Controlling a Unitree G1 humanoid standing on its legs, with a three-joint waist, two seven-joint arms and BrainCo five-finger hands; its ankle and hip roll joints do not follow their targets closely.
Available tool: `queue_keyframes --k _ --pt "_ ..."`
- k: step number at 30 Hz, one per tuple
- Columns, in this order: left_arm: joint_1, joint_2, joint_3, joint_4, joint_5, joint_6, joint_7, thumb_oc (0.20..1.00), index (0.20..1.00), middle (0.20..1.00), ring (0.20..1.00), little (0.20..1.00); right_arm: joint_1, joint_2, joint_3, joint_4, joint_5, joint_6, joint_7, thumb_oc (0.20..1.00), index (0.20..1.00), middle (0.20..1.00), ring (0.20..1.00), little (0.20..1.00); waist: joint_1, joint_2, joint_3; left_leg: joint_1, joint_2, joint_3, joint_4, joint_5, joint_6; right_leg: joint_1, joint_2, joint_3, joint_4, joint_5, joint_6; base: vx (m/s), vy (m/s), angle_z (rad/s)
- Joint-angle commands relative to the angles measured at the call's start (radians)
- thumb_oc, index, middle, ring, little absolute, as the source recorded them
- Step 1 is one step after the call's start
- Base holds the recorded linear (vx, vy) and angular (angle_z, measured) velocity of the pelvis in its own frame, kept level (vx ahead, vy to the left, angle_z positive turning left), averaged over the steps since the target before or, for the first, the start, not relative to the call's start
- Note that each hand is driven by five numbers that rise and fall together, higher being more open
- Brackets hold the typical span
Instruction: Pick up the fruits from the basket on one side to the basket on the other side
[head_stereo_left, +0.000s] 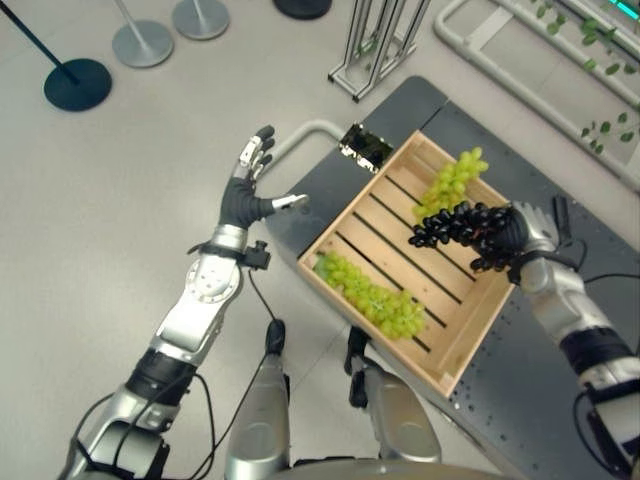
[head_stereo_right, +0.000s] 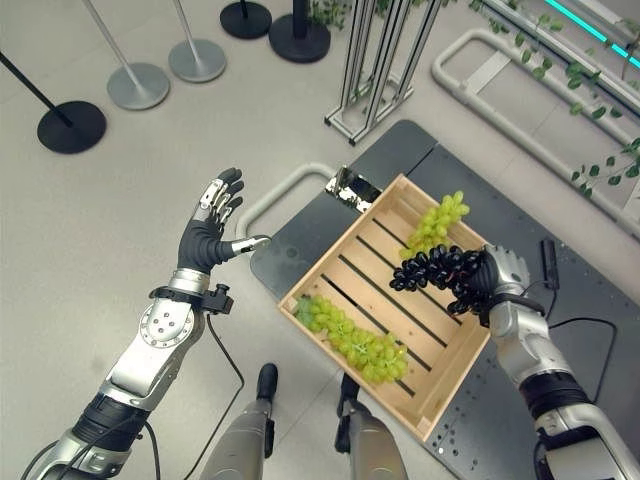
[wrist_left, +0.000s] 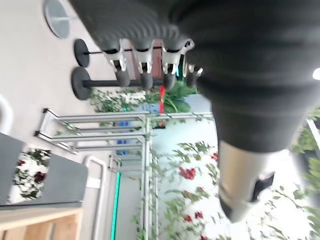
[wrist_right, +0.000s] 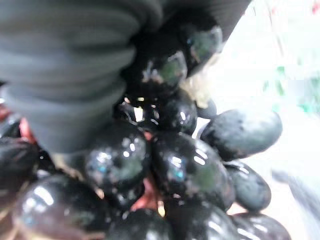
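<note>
Right hand (head_stereo_right: 493, 278) is gripping a bunch of dark grapes (head_stereo_right: 432, 268), fingers curled round it, and I am seeing it holding the bunch over the far right part of the wooden crate (head_stereo_right: 334, 262). From the wrist camera the glossy black grapes (wrist_right: 170, 165) are pressing right up against the hand's dark cover. I cannot tell from these views whether the bunch is touching the slats or hanging just above them.

Inside the crate, one bunch of green grapes (head_stereo_left: 452, 183) is lying toward the far corner, just beside the dark bunch, and a second, longer green bunch (head_stereo_left: 372, 293) is lying along the near edge, well apart from the hand.

Left hand (head_stereo_left: 249, 185) is hovering out over the grey floor (head_stereo_left: 90, 200) to the left of the crate, fingers straight and spread, holding nothing.

The crate is sitting on a dark grey table (head_stereo_right: 390, 150). Round stanchion bases (head_stereo_right: 137, 85) are standing on the floor farther out.
</note>
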Motion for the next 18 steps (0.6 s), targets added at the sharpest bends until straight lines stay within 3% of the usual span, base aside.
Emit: queue_keyframes --k 1,6,10,14,18 --pt "0.055 0.010 -0.032 -0.044 0.002 -0.029 -0.054 1.000 1.000 1.000 1.000 1.000 -0.029 -0.087 -0.006 -0.074 -0.050 -0.037 -0.007 0.200 0.200 0.200 0.200 0.200 -0.021 -0.014 -0.157 0.004 -0.012 0.040 0.016 -0.073 0.020 0.029 -0.041 -0.007 0.033 -0.061 0.110 0.11 0.005 -0.06" --pt "0.051 0.048 -0.081 -0.030 0.048 -0.016 -0.119 1.000 1.000 1.000 1.000 1.000 -0.038 -0.170 0.006 -0.154 -0.071 -0.087 0.029 0.200 0.200 0.200 0.200 0.200 -0.032 -0.018 -0.228 0.068 -0.002 0.056 -0.023 -0.075 0.020 0.079 -0.035 0.002 0.013 -0.065 0.115 0.10 0.009 -0.05" --pt "-0.018 0.173 -0.159 -0.026 0.152 -0.005 -0.220 1.000 1.000 1.000 1.000 1.000 -0.066 -0.297 0.060 -0.259 -0.049 -0.167 0.111 0.200 0.200 0.200 0.200 0.200 -0.048 -0.016 -0.286 0.122 -0.001 0.075 -0.053 -0.080 0.019 0.116 -0.032 0.009 -0.004 -0.066 0.124 0.08 0.021 -0.10" --pt "-0.086 0.252 -0.225 -0.029 0.083 0.012 -0.304 1.000 1.000 1.000 1.000 1.000 -0.094 -0.363 0.119 -0.316 -0.018 -0.208 0.178 0.200 0.200 0.200 0.200 0.200 -0.052 -0.013 -0.320 0.155 0.001 0.091 -0.083 -0.074 0.016 0.136 -0.034 0.015 -0.026 -0.055 0.131 0.06 0.015 -0.12" --pt "-0.127 0.257 -0.253 -0.013 0.050 0.035 -0.335 1.000 1.000 1.000 1.000 1.000 -0.107 -0.392 0.141 -0.363 -0.026 -0.219 0.220 0.200 0.200 0.200 0.200 0.200 -0.053 -0.009 -0.330 0.167 0.000 0.101 -0.100 -0.058 0.014 0.145 -0.036 0.016 -0.044 -0.039 0.131 0.00 0.007 -0.13"
